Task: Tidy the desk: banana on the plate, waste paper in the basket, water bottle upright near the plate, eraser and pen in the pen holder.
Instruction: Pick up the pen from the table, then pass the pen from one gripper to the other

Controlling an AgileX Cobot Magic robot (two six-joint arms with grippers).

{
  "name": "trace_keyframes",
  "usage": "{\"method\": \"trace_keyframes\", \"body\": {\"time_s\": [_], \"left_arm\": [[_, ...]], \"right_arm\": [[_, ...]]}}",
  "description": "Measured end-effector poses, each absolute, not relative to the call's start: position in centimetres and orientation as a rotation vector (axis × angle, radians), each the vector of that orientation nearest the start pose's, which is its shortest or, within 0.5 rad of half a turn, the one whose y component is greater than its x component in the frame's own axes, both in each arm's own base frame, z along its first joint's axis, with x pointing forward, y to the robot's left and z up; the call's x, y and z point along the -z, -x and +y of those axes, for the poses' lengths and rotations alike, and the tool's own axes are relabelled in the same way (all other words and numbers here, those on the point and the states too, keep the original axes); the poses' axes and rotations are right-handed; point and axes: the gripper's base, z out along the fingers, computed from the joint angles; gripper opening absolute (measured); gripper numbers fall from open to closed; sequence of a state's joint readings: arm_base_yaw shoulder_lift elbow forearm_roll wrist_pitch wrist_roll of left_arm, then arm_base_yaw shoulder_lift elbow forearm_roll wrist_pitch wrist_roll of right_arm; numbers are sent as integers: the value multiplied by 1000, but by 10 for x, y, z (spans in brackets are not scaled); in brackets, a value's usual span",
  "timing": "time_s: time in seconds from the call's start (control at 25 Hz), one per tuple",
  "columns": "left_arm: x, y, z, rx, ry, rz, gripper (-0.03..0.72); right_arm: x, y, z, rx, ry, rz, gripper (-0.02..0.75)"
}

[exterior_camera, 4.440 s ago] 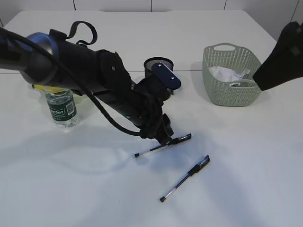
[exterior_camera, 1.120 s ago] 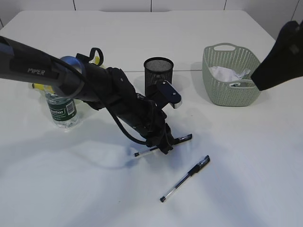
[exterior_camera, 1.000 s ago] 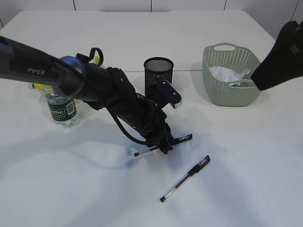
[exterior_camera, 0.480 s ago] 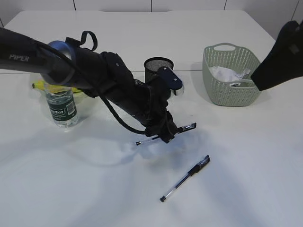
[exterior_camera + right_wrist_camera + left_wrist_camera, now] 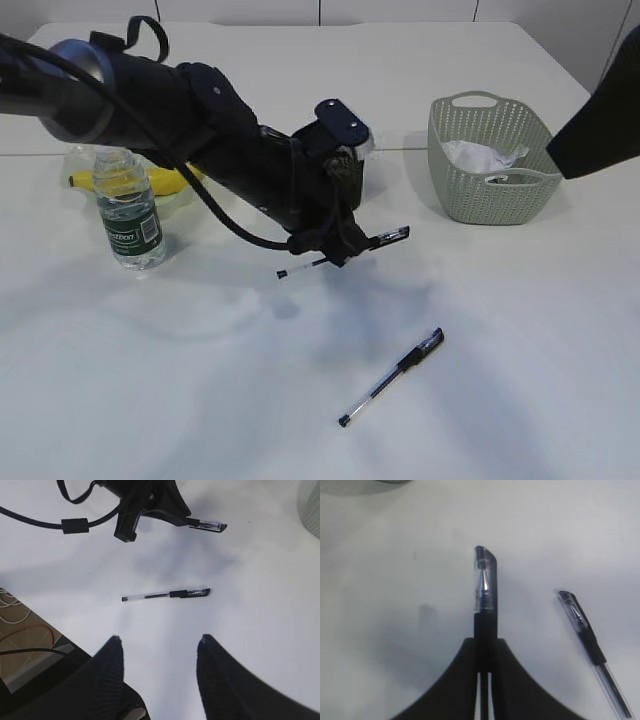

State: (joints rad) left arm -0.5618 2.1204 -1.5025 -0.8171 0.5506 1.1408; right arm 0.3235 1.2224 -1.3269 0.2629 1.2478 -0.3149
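My left gripper (image 5: 338, 246) (image 5: 485, 647) is shut on a black-capped clear pen (image 5: 352, 249) (image 5: 484, 587), held level in the air above the desk (image 5: 300, 420). A second pen (image 5: 392, 378) (image 5: 592, 650) (image 5: 167, 594) lies on the desk in front. The black mesh pen holder (image 5: 349, 178) is mostly hidden behind the left arm. At the left, the banana (image 5: 150, 182) lies on the plate (image 5: 72, 160), with the water bottle (image 5: 130, 215) upright in front of it. White waste paper (image 5: 480, 155) sits in the basket (image 5: 490, 190). My right gripper (image 5: 160, 642) hangs open and empty high above the desk. The eraser is out of view.
The right arm (image 5: 600, 115) shows as a dark shape at the right edge, above the basket. In the right wrist view, the left arm's cable (image 5: 75, 525) crosses the top and the desk's near edge with floor cables (image 5: 20, 630) shows at lower left.
My left gripper has lifted the pen off the desk and carried it up and back, closer to the pen holder. The second pen and the right arm have stayed put.
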Motion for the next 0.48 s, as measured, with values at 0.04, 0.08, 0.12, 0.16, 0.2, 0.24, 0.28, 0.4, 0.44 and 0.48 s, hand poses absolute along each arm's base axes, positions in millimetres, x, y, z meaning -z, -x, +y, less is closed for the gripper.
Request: {"method": "trace_keyframes", "body": {"time_s": [0.04, 0.08, 0.12, 0.16, 0.2, 0.24, 0.28, 0.4, 0.44, 0.48], "left_arm": [[-171, -371, -270, 556, -1288, 2121, 25], [-173, -372, -268, 554, -1281, 2119, 25], [-176, -373, -264, 552, -1271, 2119, 24], [-178, -372, -261, 549, -1264, 2122, 23], [-180, -372, -257, 545, -1252, 2125, 23], [-182, -370, -254, 541, -1243, 2127, 23], [-185, -367, -251, 532, -1234, 2128, 22], [-189, -358, -242, 501, -1201, 2132, 22], [-191, -354, -238, 493, -1190, 2131, 22], [-193, -351, -236, 492, -1185, 2128, 22]], "right_arm": [[-395, -207, 93, -359, 797, 2485, 356], [-395, -207, 93, -359, 797, 2485, 356], [-395, -207, 93, -359, 797, 2485, 356], [-395, -207, 93, -360, 795, 2486, 356], [-395, -207, 93, -360, 795, 2486, 356], [-395, -207, 93, -360, 792, 2487, 356], [-395, -207, 93, -361, 791, 2485, 356], [-396, -208, 94, -371, 780, 2470, 356], [-396, -209, 94, -373, 776, 2463, 356], [-396, -209, 95, -375, 772, 2457, 356]]}}
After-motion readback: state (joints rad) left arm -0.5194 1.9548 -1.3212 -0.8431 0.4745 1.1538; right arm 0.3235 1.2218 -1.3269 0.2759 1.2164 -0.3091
